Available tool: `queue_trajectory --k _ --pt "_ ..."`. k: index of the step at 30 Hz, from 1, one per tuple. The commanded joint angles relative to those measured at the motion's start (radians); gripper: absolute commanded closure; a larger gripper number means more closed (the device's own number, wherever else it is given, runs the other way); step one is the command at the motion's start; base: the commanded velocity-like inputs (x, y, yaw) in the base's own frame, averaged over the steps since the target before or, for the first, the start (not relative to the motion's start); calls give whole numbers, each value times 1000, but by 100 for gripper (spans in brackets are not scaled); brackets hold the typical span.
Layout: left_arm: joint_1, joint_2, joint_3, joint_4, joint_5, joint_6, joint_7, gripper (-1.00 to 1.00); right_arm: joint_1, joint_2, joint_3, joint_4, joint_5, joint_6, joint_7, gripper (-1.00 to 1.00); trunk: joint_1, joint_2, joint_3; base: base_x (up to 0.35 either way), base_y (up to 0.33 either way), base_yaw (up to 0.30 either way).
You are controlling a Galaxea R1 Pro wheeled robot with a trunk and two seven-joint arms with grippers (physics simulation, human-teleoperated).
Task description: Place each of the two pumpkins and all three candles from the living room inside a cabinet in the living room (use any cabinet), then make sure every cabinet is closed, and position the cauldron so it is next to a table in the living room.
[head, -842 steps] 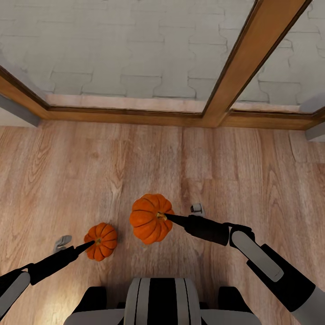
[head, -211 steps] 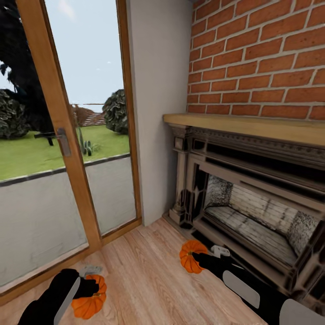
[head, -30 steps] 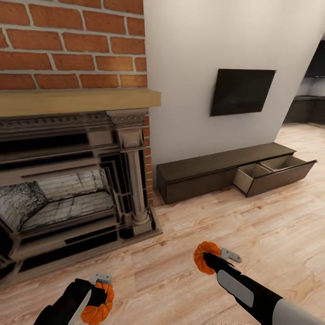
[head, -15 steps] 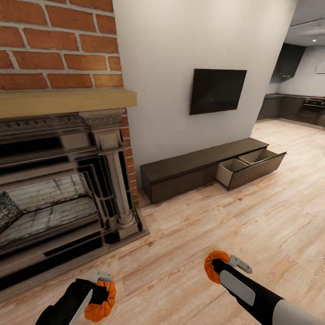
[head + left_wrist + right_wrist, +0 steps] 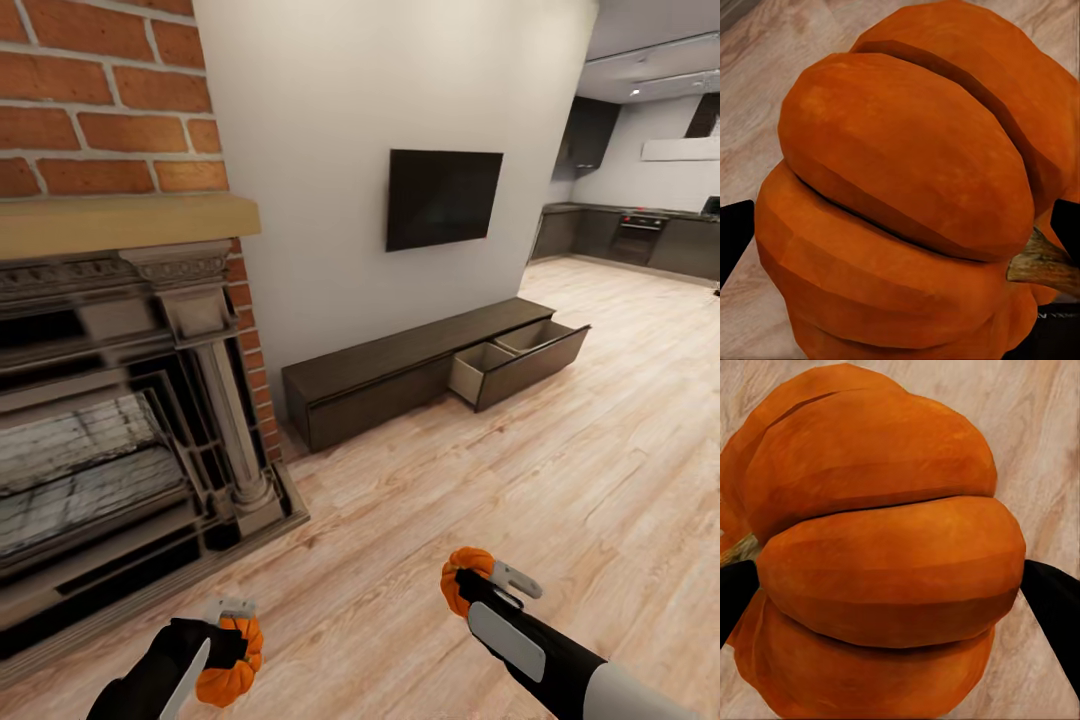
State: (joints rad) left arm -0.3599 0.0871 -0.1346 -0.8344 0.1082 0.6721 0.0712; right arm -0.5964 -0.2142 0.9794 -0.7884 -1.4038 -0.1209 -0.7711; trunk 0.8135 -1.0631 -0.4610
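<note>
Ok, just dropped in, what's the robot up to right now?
It is carrying both pumpkins at once: the left claw is shut on one pumpkin and the right claw on the other pumpkin, both held above the wooden floor. Ahead, past the brick fireplace, the long low cabinet under the wall TV has one drawer pulled open, apparently empty. Nothing is stowed yet.

1. A brick fireplace [image 5: 120, 400] with a pale wooden mantel [image 5: 120, 225] stood against the wall.
2. A dark television [image 5: 443, 197] hung on the white wall [image 5: 320, 150].
3. Dark kitchen units [image 5: 620, 238] lined the far room.
4. Light wood flooring [image 5: 560, 480] ran throughout.
</note>
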Motion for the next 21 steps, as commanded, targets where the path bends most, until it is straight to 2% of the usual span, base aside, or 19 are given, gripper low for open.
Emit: queue_trajectory --k 1,3,6,9,12,13,15,18,21 --pt "-1 -10 14 8 7 0 15 100 -2 0 7 -1 8 -11 -2 100 0 -1 -2 0 0 -174" --pt "-1 -29 35 31 7 -23 31 100 -2 2 7 0 32 -11 -2 100 0 -1 -2 0 0 -173" --pt "-1 -50 47 68 8 -70 66 100 -2 2 7 10 45 -16 4 100 0 -1 -4 0 0 -172" --pt "-1 -70 58 135 28 -114 102 100 -2 9 8 110 51 -27 26 100 0 -1 -5 0 0 -172" --pt "-1 -92 63 193 59 -155 133 100 -2 35 6 295 52 -29 140 100 0 -1 -7 0 0 -172" --pt "-1 -99 63 240 64 -191 153 100 -2 55 5 388 53 -27 204 100 0 -1 -7 0 0 -172" --pt "-1 -113 63 299 67 -274 186 100 -2 88 5 492 54 -26 273 100 0 -1 -8 0 0 -171" --pt "-1 -132 62 386 70 -381 255 100 -2 123 5 570 54 -29 321 100 0 -1 -10 0 0 -168" --pt "-1 -140 63 431 71 -420 297 100 -2 134 7 592 56 -46 335 100 0 -1 -12 0 0 -167"
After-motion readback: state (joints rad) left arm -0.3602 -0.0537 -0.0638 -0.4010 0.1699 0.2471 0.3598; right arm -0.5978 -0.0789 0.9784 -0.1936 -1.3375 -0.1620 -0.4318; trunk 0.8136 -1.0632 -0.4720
